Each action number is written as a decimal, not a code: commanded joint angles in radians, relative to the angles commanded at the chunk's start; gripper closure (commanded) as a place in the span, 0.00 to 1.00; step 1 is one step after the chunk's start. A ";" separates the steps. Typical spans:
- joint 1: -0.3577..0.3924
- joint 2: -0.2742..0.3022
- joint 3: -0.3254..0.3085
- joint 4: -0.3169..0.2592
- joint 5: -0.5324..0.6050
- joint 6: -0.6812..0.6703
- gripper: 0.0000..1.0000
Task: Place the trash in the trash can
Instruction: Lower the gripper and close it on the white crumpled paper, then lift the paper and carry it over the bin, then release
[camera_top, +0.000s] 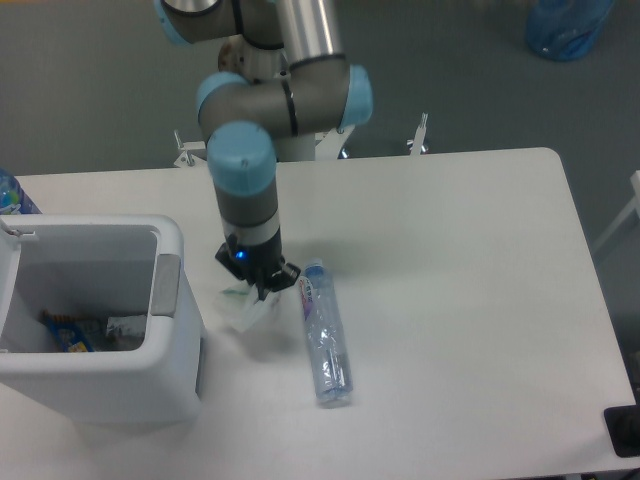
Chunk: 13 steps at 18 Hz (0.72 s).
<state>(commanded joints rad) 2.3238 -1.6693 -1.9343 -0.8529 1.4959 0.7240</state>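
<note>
the gripper (259, 291) is clamped on the crumpled white paper wrapper (245, 309) hanging just below its fingers, with the white trash can (170, 300) lying close to the fingers' left in the camera view.

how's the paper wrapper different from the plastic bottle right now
The crumpled white paper wrapper is opaque and shapeless; the plastic bottle is clear, slim and long with a purple-red label. The wrapper hangs at the claw, apparently gripped, with a shadow under it; the bottle lies flat on the table, untouched. Both remain outside the trash can.
</note>
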 joint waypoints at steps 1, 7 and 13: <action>0.023 0.026 -0.003 -0.002 -0.034 -0.002 0.99; 0.178 0.155 0.018 0.000 -0.310 -0.012 0.99; 0.259 0.174 0.118 0.003 -0.515 -0.191 0.99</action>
<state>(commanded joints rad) 2.5831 -1.4956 -1.8165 -0.8498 0.9806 0.5327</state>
